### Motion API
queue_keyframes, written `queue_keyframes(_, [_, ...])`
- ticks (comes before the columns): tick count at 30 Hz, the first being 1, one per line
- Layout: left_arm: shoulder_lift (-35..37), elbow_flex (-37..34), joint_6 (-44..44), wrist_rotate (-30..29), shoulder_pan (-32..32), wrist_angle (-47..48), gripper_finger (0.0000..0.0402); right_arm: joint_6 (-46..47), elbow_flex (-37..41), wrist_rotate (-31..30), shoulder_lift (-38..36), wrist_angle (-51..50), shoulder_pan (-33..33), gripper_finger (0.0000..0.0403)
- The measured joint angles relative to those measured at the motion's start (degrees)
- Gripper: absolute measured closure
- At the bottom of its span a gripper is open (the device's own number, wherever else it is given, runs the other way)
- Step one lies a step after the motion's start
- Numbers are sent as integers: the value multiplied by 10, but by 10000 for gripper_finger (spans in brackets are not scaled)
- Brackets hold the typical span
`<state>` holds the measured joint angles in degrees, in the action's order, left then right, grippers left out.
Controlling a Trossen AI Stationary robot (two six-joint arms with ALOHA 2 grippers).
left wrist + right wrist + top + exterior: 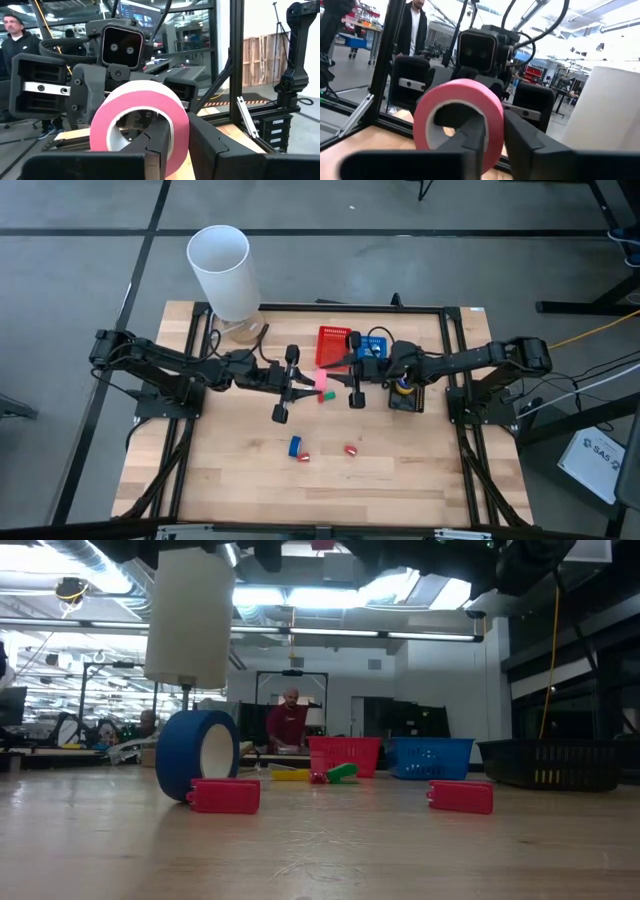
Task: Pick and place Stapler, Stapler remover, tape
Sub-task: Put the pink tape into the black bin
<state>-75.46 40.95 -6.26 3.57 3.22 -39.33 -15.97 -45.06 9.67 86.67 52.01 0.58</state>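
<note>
A: Why do both our grippers meet above the desk (230, 480)?
B: A handover, we judge. Left gripper (172, 150) and right gripper (492, 145) each pinch the pink tape's (145, 115) wall, mid-air.

Right wrist view. The right end effector (492, 142) has one dark finger (470, 137) passing through the hole of the pink tape roll (459, 117) and the other outside the roll's wall, so the wall sits between them. Facing it, just behind the roll, is the left end effector (480, 65), whose wrist camera housing looks back over the roll. The wooden bench (350, 145) lies below, bordered by a black frame post (387, 65). A white cylinder (607, 110) stands on one side. A person (412, 30) in dark clothing stands beyond the frame.
</note>
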Motion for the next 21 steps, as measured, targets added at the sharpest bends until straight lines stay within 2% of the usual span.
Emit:
queue_keyframes(1, [0,0,0,-4,0,3,347,0,0,-1,0,-4,0,365])
queue_keyframes(6, [0,-1,-2,-22,0,22,334,4,0,-6,0,-33,1,367])
queue_keyframes(17, [0,-1,10,-59,0,113,237,27,-1,-28,-1,-126,0,367])
queue_keyframes(21, [0,-1,11,-59,0,154,221,48,-2,-27,-3,-177,2,367])
